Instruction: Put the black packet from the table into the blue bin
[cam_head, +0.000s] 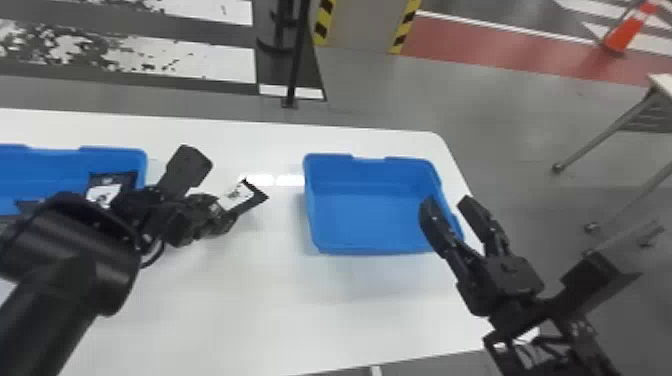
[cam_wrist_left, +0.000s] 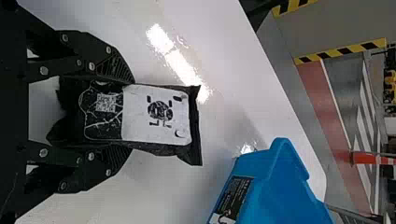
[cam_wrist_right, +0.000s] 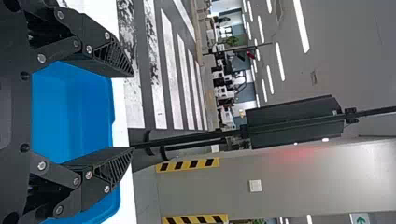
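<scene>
Reading the head view as a clock face with 12 at its far edge, there are two blue bins on one white tabletop (cam_head: 300, 320): the first bin (cam_head: 375, 245) just right of the centre, the second bin (cam_head: 112, 152) at 9 o'clock, cut off by the view's edge. Three black packets can be counted: one in a tool and two in the second bin.

Two tools show, one per arm. The left tool (cam_head: 222, 212) is near 9 o'clock. It pinches the held black packet (cam_head: 240, 196) between its two fingers, which stand apart by the packet's width and press on its opposite edges. The packet sticks out toward 2 o'clock, above the tabletop, well apart from the first bin and on its 9 o'clock side. In the left wrist view its white label and a square code face the camera.

The right tool (cam_head: 447, 205) is at 4 o'clock, its two fingers spread wide with nothing between them. They overlap the first bin's 3 o'clock wall in the head view; whether they touch it I cannot tell.

In the second bin, a labelled packet (cam_head: 112, 181) lies at its 3 o'clock end, and a partly hidden packet (cam_head: 27, 204) lies toward 9 o'clock from that one. One orange cone (cam_head: 629, 31) stands on the floor at 2 o'clock.
</scene>
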